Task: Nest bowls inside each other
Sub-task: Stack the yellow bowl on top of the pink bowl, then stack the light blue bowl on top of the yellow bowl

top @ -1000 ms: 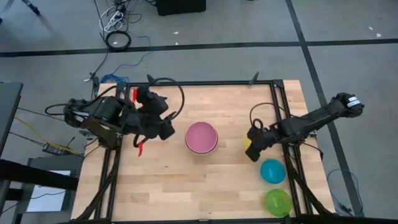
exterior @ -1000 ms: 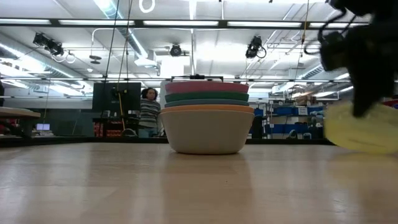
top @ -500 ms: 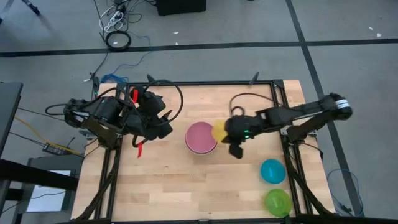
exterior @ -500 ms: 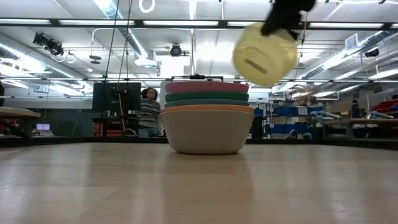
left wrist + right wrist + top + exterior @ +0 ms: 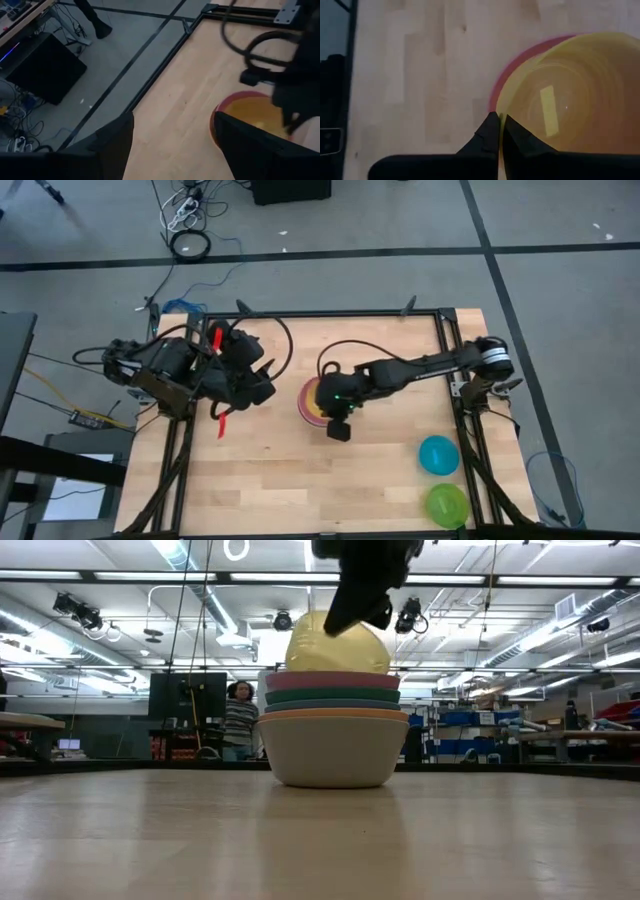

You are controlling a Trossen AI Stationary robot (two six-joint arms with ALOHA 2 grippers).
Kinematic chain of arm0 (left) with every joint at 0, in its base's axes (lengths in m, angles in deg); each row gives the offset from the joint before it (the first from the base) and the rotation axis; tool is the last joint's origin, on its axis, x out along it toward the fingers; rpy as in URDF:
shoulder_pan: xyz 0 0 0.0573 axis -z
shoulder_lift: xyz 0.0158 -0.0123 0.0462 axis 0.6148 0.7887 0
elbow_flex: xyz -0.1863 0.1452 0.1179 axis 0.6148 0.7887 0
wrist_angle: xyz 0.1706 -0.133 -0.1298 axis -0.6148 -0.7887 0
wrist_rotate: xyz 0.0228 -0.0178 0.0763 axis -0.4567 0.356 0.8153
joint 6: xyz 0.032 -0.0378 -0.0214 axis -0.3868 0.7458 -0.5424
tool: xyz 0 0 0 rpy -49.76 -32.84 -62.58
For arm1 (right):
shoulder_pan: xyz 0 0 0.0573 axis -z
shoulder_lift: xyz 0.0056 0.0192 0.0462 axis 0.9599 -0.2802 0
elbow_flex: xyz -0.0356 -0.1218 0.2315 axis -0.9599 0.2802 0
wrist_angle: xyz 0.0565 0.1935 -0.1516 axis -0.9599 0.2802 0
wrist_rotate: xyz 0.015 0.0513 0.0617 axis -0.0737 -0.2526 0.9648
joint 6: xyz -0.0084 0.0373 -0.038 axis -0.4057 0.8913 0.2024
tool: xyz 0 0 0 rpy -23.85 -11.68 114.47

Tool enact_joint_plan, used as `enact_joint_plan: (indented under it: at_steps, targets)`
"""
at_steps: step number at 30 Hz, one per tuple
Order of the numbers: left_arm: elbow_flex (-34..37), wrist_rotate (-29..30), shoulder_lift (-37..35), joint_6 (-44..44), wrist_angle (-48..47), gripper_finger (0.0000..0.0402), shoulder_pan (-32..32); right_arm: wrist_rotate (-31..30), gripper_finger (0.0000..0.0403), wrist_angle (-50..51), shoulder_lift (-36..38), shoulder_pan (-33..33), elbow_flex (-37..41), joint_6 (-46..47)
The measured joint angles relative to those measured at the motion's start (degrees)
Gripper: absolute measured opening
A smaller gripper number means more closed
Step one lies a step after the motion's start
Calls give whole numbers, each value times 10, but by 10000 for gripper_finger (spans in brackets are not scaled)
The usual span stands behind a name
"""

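A stack of nested bowls (image 5: 332,735) stands at the table's middle: grey-white lowest, then orange, teal and pink rims (image 5: 305,408). A yellow bowl (image 5: 338,645) hangs tilted over the stack, with my right gripper (image 5: 499,120) shut on it. In the high view it covers most of the pink bowl (image 5: 318,394). My left gripper (image 5: 172,145) stands open above the table's left part (image 5: 258,383), facing the stack, with nothing between its fingers. A cyan bowl (image 5: 438,455) and a lime green bowl (image 5: 446,504) rest on their bases near the right front corner. My right gripper pinches the yellow bowl's rim (image 5: 496,107) between its two fingers, one inside the bowl and one outside. The fingers slant down from above. The bowl is tilted, its underside toward the low view, and its lower part reaches down to the pink rim (image 5: 332,680).
The black frame rails (image 5: 447,360) run along the table's far and right edges. Bare wood lies in front of the stack (image 5: 300,480) and between the stack and the right-hand bowls. The room beyond shows shelves and a person (image 5: 238,718) far off.
My right gripper has carried the yellow bowl from the table's right side up and toward the left, to above the stack, rolling as it went. The bowl has been lifted clear of the table and now hangs tilted over the pink bowl.
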State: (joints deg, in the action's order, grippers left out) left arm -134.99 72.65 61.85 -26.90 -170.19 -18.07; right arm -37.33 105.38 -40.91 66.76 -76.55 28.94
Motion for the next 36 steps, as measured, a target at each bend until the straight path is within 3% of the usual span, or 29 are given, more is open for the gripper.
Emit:
enact_joint_plan:
  at_steps: [5,13,17,22,29,36]
  targets:
    - [0,14,0,14,0,284,18,-17,22,-2,1,15,-1,-6]
    - [0,38,0,35,1,284,38,-19,126,9,5,20,-1,-3]
    - [0,43,0,42,1,284,39,-17,153,16,5,13,-1,9]
    - [0,52,0,43,1,284,39,-27,150,24,0,-12,1,22]
    - [0,52,0,53,5,284,39,-57,110,30,0,-35,32,34]
    - [55,23,3,87,20,284,39,-87,98,229,32,-91,40,106]
